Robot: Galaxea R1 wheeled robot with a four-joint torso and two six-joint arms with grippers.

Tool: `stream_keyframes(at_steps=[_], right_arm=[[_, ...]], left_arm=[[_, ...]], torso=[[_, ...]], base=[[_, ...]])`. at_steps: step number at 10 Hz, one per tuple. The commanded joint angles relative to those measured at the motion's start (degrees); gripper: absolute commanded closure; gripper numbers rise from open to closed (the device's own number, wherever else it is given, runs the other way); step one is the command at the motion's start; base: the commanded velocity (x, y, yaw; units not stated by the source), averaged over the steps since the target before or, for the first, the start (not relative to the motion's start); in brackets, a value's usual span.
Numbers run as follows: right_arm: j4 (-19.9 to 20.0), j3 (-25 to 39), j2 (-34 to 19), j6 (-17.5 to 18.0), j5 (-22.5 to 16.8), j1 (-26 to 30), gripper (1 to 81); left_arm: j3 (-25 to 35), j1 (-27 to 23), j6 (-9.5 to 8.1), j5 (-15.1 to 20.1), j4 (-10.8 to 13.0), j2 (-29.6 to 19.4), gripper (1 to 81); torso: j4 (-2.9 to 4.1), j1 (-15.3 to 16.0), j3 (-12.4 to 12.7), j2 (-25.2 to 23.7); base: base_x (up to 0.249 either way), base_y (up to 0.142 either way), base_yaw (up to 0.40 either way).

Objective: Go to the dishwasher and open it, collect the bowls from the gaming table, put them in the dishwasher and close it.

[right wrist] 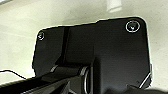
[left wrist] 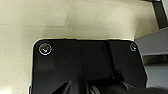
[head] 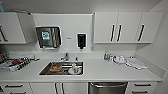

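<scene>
Kitchenette: I am facing a white counter (head: 100, 71) against a white wall, with white wall cabinets (head: 127, 27) above and white drawer fronts below.
Far left of the counter: I see a cluster of small red, dark and white items (head: 17, 63); I cannot tell what they are.
Wall, left of centre: a steel dispenser (head: 48, 37) with a green label; further right, one small dark dispenser (head: 81, 40).
Sink (head: 61, 68): one steel basin set into the counter, tap (head: 66, 57) behind it. Inside I make out a brownish round dish (head: 55, 67) and a pale item (head: 74, 69) beside it; I cannot give a sure count.
Right of the counter: a small bottle (head: 106, 56), some white crockery (head: 119, 59) and a white cloth or paper (head: 136, 63).
Dishwasher (head: 108, 87): one grey steel front under the counter, below and right of the sink, between white cabinet doors and drawers; its door looks shut.
Left arm: my wrist camera shows its dark plate over pale floor (left wrist: 37, 22); whether the fingers are parted or closed I cannot tell.
Right arm: the same dark plate over pale floor; finger state I cannot tell.
Dishwasher relative to grippers: I cannot tell.
</scene>
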Motion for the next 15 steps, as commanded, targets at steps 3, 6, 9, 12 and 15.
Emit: stream_keyframes(at_steps=[3,6,9,12,15], right_arm=[[0.5,0.2,-0.5,0.1,-2.9,3.2,1.0],[0.5,0.2,-0.5,0.1,-2.9,3.2,1.0],[0.5,0.1,-0.5,0.1,-2.9,3.2,1.0],[0.5,0.1,-0.5,0.1,-2.9,3.2,1.0],[0.5,0.0,-0.4,0.1,-2.9,3.3,1.0]], left_arm=[[0.2,-3.6,0.07,2.6,0.1,-0.1,1.0],[0.2,-3.5,0.07,2.6,0.1,0.0,1.0],[0.2,-3.5,0.07,2.6,0.1,0.0,1.0],[0.2,-3.6,0.07,2.6,0.1,0.0,1.0],[0.2,-3.6,-0.02,2.6,0.0,0.1,1.0]], torso=[[0.0,0.0,0.0,0.0],[0.0,0.0,0.0,0.0],[0.0,0.0,0.0,0.0],[0.0,0.0,0.0,0.0],[0.0,0.1,0.0,0.0]], base=[[0.14,0.0,0.0],[0.139,0.0,0.0],[0.139,0.0,0.0],[0.139,0.0,0.0],[0.065,0.0,0.0]])
